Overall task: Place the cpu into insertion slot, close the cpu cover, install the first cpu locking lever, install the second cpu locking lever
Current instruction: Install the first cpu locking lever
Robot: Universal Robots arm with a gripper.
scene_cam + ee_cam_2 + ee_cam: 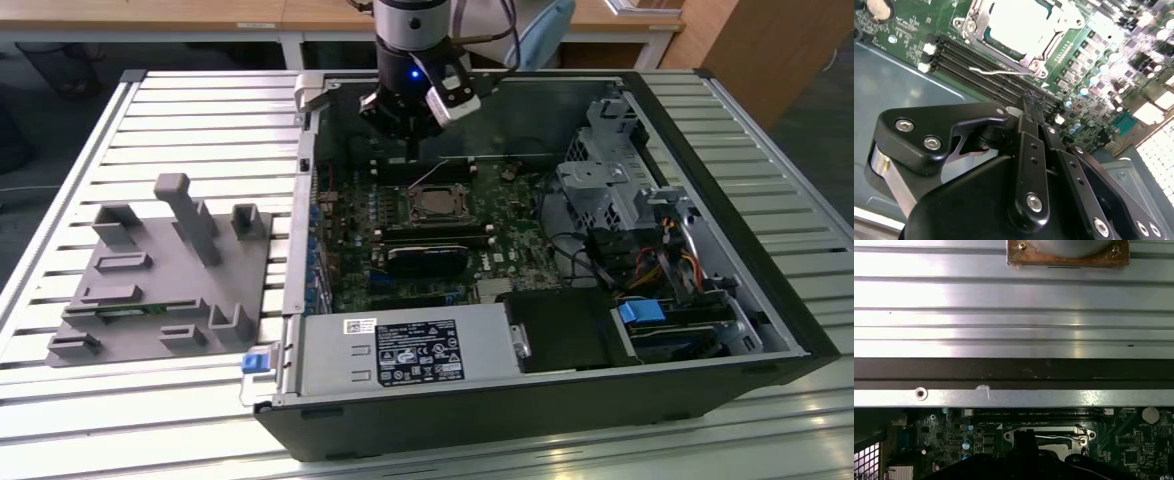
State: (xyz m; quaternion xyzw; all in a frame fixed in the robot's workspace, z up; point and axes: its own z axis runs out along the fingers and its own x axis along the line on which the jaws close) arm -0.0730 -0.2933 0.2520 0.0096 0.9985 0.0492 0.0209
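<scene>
Inside the open black computer case (534, 420), over the long black memory slots (954, 55), the black gripper (1027, 100) hovered, fingers (1030, 150) pressed together on nothing. The small silvery-grey square cpu (1016, 22) sat in the dark insertion slot (985, 31) at mid-board, with the thin silvery metal cpu cover (1026, 56) lowered around it.
</scene>
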